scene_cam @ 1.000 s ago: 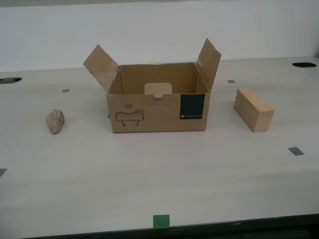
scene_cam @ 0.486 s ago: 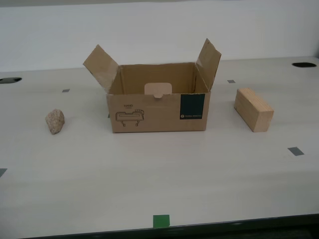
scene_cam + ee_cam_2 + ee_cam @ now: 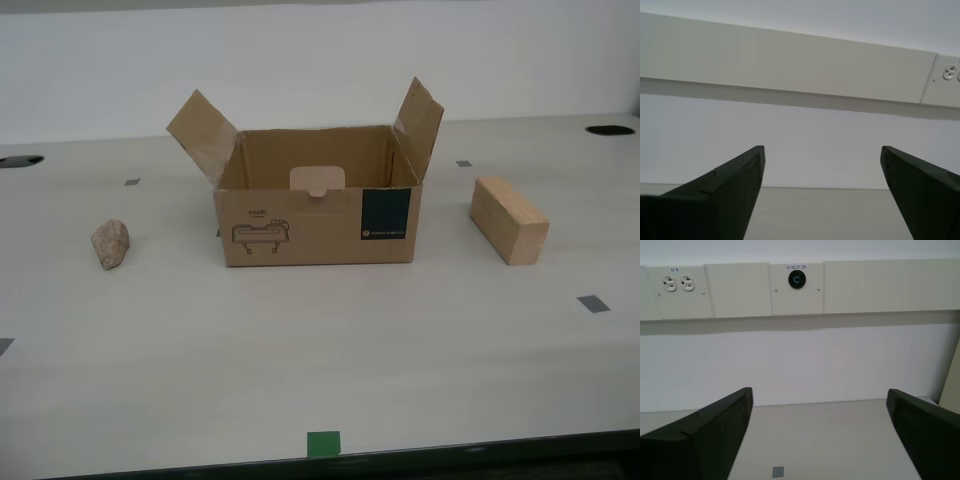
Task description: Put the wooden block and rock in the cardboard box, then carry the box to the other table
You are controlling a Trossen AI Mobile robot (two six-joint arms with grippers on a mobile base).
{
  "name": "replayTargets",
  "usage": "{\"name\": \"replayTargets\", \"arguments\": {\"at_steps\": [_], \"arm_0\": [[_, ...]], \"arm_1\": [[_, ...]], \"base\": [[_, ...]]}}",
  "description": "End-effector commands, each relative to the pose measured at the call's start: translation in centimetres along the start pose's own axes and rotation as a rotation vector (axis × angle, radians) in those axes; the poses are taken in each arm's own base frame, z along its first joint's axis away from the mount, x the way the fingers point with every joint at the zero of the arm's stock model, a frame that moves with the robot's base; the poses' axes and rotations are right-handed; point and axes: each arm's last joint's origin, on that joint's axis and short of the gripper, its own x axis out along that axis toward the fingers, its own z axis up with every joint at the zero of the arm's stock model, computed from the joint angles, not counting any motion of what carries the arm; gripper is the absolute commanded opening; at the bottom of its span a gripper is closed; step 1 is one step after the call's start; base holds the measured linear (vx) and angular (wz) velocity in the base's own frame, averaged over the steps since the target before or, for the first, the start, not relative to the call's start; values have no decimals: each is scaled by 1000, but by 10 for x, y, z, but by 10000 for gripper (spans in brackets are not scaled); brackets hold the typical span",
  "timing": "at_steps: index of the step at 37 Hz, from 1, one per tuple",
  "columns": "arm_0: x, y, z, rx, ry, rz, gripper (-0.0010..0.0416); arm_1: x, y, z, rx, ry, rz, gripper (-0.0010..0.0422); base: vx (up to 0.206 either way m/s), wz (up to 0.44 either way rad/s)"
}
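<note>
Cardboard box: standing on the pale table, mid-scene in the exterior view; two side flaps raised, top open, nothing showing inside, a pale tab standing up at the front wall's top edge; dark teal label square at the front toward the exterior view's right, line drawing toward its left.
Rock: lying on the table toward the exterior view's left, well apart from the box, untouched.
Wooden block: lying flat on the table toward the exterior view's right, near the box but clear of it, angled slightly.
Tape marks: grey squares scattered across the tabletop; a green tape square near the front edge.
My first gripper: jaws spread wide, nothing between them; raised over bare tabletop, facing a white wall with a double outlet and a round black socket; a grey tape square below.
My second gripper: jaws spread wide, empty; facing the white wall, an outlet at the picture's edge.
Arms: neither showing in the exterior view.
</note>
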Motion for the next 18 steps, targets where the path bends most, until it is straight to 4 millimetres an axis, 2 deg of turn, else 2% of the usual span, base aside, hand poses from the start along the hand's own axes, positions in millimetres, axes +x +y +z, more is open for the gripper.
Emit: {"name": "replayTargets", "arguments": {"at_steps": [1, 3, 4, 7, 11, 14, 18], "arm_0": [[0, 0, 1, 28, -4, -2, 389], [0, 0, 1, 79, -2, 9, 369], [0, 1, 1, 112, -1, 20, 365], [0, 1, 0, 214, 5, 28, 373], [0, 1, -2, 306, 29, 23, 409], [0, 1, -5, 350, 54, 17, 387], [0, 1, -8, 354, 87, 10, 386]], "arm_1": [[0, 0, 1, -2, -5, -4, 390], [0, 0, 1, -7, -5, -4, 412], [0, 0, 1, -17, -6, -4, 399], [0, 0, 1, -46, -6, -5, 376], [0, 0, 1, -63, -6, -5, 386], [0, 0, 1, -67, -5, -5, 407], [0, 0, 1, -66, -5, -8, 391]], "base": [[0, 0], [0, 0], [0, 0], [0, 0], [0, 0], [0, 0], [0, 0]]}}
